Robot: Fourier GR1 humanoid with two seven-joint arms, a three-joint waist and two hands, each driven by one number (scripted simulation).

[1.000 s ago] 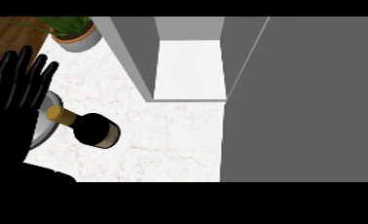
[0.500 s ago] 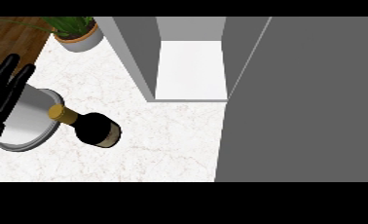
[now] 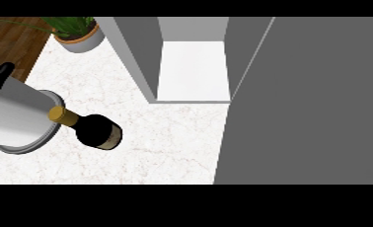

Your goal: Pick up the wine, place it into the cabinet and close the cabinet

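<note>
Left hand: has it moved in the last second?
Yes. The left hand has pulled back toward the view's left edge; only a fingertip shows beside the grey pot, while the wine bottle stayed put.

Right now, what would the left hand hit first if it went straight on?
Probably nothing: the left hand, barely showing at the view's left edge, seems to point up-view, where the way looks free; the potted plant sits right of that line.

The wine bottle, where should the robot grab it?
Probably around the dark body of the wine bottle, coming from the open counter side at its right. It stands upright; its gold neck shows against the grey forearm on its left. Only a bit of the left hand shows.
</note>
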